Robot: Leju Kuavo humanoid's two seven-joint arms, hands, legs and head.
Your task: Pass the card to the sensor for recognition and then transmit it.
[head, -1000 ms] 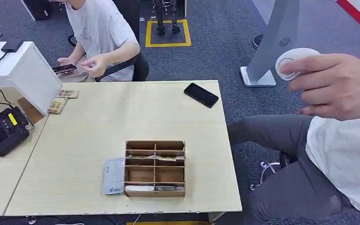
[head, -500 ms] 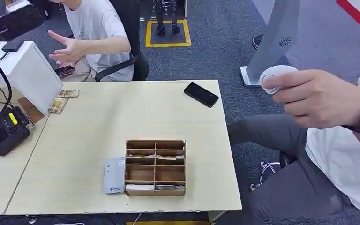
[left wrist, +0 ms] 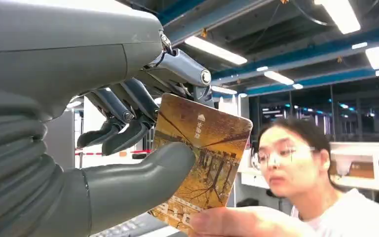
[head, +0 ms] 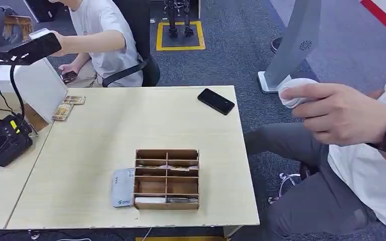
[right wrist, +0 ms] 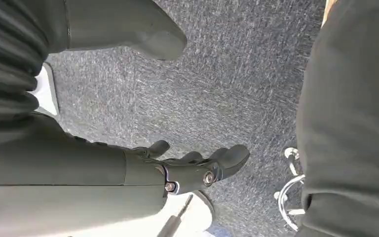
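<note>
A: Where's your card (left wrist: pixel 201 160)?
B: Eleven o'clock, pinched in your left hand (left wrist: pixel 128 123); a person's fingers (left wrist: pixel 232 220) touch its edge.
A: Right hand (right wrist: pixel 187 165)?
B: Hanging over carpet, fingers apart, holding nothing.

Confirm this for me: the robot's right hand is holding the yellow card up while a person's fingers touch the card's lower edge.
Wrong on the hand. It is the left hand that holds the yellow card, pinched between thumb and fingers, as the left wrist view shows. The right hand holds nothing and hangs over the carpet. The rest stands: a person's fingers touch the card's lower edge.
</note>
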